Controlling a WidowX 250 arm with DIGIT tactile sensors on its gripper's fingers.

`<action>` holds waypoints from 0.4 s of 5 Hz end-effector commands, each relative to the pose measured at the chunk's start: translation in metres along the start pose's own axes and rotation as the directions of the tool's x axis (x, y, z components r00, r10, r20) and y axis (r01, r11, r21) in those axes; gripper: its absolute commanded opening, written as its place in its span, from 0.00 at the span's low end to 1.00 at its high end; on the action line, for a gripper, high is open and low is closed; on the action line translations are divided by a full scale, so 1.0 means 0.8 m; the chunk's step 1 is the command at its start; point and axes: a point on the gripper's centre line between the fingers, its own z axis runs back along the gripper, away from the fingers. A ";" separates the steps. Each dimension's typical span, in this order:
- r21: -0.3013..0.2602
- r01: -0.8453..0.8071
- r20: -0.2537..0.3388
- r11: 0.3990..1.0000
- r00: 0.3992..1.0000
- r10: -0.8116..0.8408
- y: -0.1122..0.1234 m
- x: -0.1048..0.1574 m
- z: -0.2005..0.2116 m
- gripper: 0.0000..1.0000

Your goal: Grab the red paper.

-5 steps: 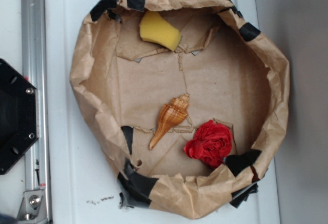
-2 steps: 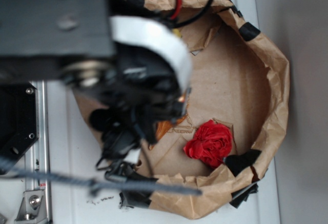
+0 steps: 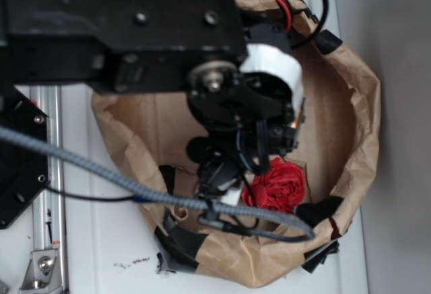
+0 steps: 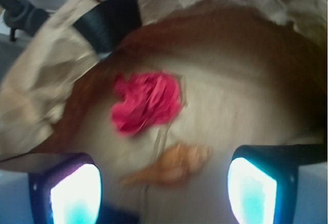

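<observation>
Red paper point(image 4: 146, 101) at 11 o'clock ahead of my fingers point(image 4: 76, 190), against kraft-paper wall point(image 4: 41, 80), seashell point(image 4: 171, 165) nearer. Moved in over bowl since second ago. Fingers spread wide, empty; grab pending.

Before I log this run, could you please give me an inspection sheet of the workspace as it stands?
Surface: white table carrying a brown paper nest patched with black tape.
Job's things: red paper lies free on the nest floor near the taped wall.
Clutter: seashell beside the red paper, between it and the fingers.
Grippers: gripper open, empty, short of the red paper.
Cables: braided cable crosses the nest's near rim.
Surroundings: metal rail at the left edge.
</observation>
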 end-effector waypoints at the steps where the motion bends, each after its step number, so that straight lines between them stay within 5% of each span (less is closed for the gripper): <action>1: 0.001 0.160 0.053 0.987 0.986 -0.160 -0.056 0.040 -0.065 1.00; 2: -0.078 0.194 0.073 0.978 0.979 -0.189 -0.079 0.046 -0.085 1.00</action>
